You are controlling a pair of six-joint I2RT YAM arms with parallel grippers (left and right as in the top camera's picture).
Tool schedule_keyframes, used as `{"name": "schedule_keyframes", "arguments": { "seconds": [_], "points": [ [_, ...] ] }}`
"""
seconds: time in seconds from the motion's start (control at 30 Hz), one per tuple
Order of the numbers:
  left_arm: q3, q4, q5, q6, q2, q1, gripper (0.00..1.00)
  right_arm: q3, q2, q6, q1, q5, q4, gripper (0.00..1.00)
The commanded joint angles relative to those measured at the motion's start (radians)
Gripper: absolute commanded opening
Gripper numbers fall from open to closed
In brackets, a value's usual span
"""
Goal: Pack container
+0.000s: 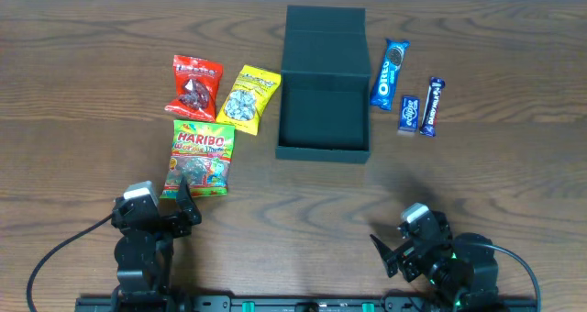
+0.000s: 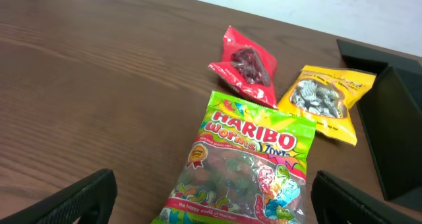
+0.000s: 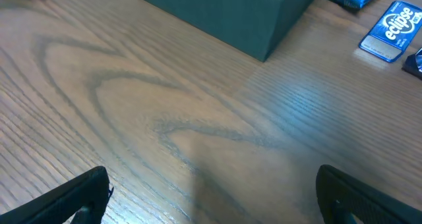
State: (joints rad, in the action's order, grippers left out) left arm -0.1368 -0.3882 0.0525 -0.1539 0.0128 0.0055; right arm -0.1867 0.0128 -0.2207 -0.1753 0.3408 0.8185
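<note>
Both jaws open and empty, the flat Haribo bag (image 2: 241, 161) may slip when pinched, or snag the box (image 1: 323, 152) rim.

- Green gummy bag (image 2: 247, 165), near left: "HARIBO" in large letters across the top, with "Worms" in red beneath. The small print along the lower edge reads "the happy world of Haribo".
- Blue biscuit packet (image 1: 389, 73), far right: "OREO" in white.
- Small blue pack (image 3: 393, 29), right: "eclipse" in white.
- Dark blue bar (image 1: 432, 106), rightmost: pale lettering, illegible.
- Red packet (image 1: 194, 88), far left: white lettering at the top, not legible.
- Yellow packet (image 1: 248, 98), just right of the red one: print too small to read.
</note>
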Motion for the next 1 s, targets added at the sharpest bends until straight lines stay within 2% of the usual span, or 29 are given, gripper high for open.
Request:
{"name": "schedule_keyframes", "arguments": {
  "seconds": [0.0, 0.5, 0.6, 0.67, 0.77, 0.87, 0.97],
  "points": [
    [0.022, 0.000, 0.007, -0.004, -0.008, 0.005, 0.95, 0.005, -0.008, -0.016, -0.009, 0.006, 0.000, 0.99],
    [0.022, 0.014, 0.013, -0.004, -0.008, 0.005, 0.95, 0.005, -0.007, -0.016, -0.009, 0.006, 0.000, 0.99],
    [0.022, 0.012, -0.080, -0.013, -0.008, 0.005, 0.95, 0.005, -0.008, -0.016, -0.009, 0.006, 0.000, 0.99],
    [0.022, 0.049, -0.237, -0.019, -0.008, 0.005, 0.95, 0.005, -0.008, -0.016, -0.009, 0.006, 0.000, 0.99],
    [0.016, 0.193, -0.387, -0.018, -0.008, 0.005, 0.95, 0.005, -0.008, -0.016, -0.009, 0.006, 0.000, 0.99],
    [-0.030, 0.274, -0.365, -0.016, 0.006, 0.005, 0.95, 0.005, -0.007, -0.016, -0.009, 0.006, 0.000, 0.99],
    [-0.115, 0.250, -0.348, 0.051, 0.085, 0.005, 0.95, 0.005, -0.007, -0.016, -0.009, 0.006, 0.000, 0.99]
  ]
}}
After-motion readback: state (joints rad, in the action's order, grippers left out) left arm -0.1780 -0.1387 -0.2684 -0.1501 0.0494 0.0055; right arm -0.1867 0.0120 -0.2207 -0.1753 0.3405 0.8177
